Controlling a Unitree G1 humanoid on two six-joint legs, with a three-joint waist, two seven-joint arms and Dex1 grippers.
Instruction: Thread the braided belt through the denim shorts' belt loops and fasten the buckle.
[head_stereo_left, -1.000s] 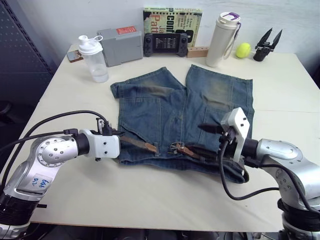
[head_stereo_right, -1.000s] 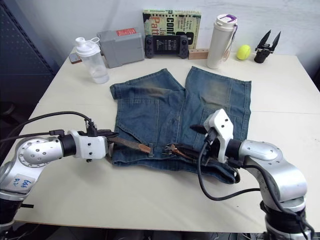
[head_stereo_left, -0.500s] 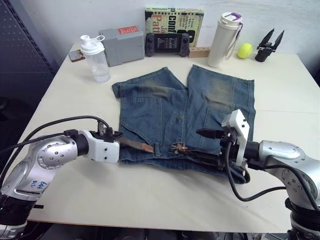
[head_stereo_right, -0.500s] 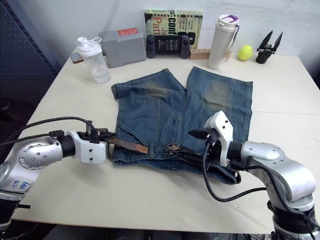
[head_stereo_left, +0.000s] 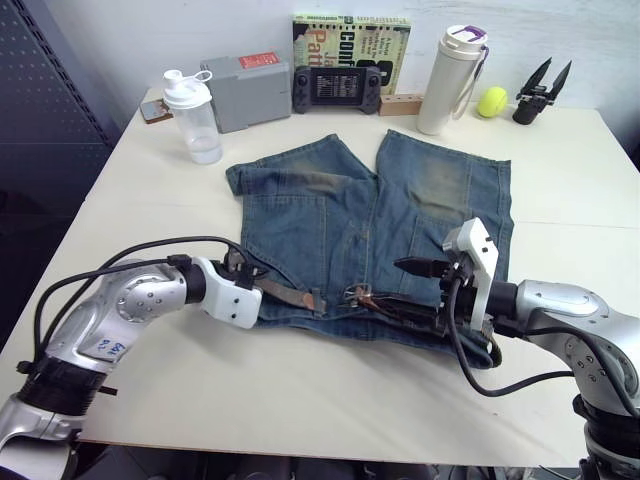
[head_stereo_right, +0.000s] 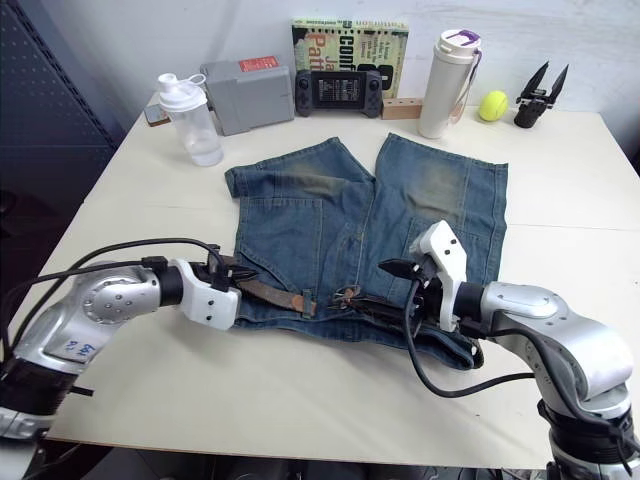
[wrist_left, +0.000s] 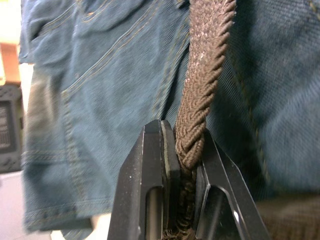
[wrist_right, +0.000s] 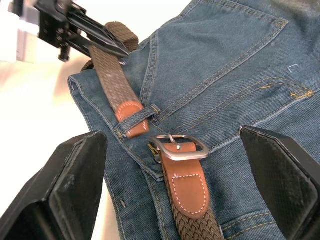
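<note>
Counter (head_stereo_left: 150, 190): pale cream top; carries every item listed below.
Denim shorts (head_stereo_left: 330, 215): lying flat mid-counter, waistband at the near edge between the left hand (head_stereo_left: 252, 283) and right hand (head_stereo_left: 425, 290), legs pointing away from both.
Shaker bottle (head_stereo_left: 190, 115): upright, far beyond the left hand.
Grey box (head_stereo_left: 250, 90): at the back edge, just beside the shaker bottle.
Game controller (head_stereo_left: 335, 88): back edge, beside the grey box.
Book (head_stereo_left: 350, 30): upright behind the game controller.
White flask (head_stereo_left: 450, 75): upright, far beyond the right hand.
Tennis ball (head_stereo_left: 490, 100): just beside the white flask.
</note>
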